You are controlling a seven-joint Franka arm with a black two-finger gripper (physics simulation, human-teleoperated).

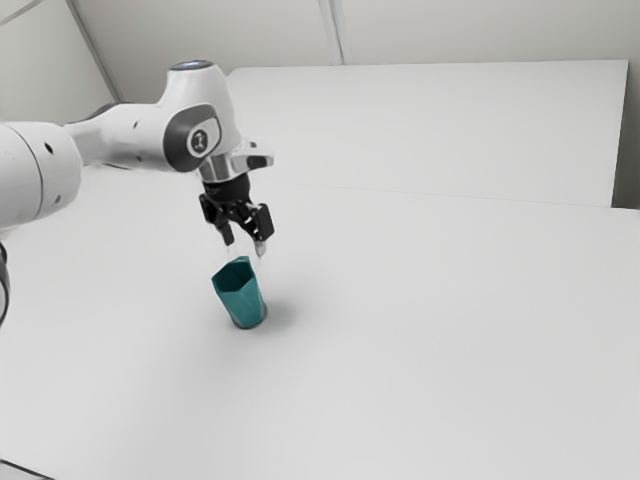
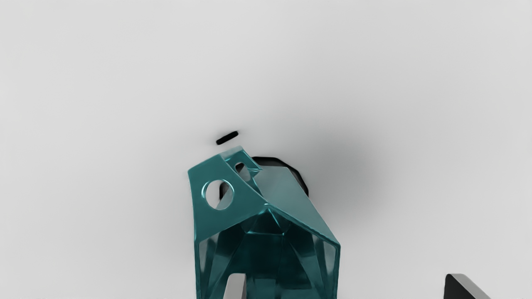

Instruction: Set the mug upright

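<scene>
Fingers spread wide apart, the hand points down from the bent arm, above the teal mug.

Arm reaching in from exterior view's left; tool pointing down, fingers spread apart.
</scene>
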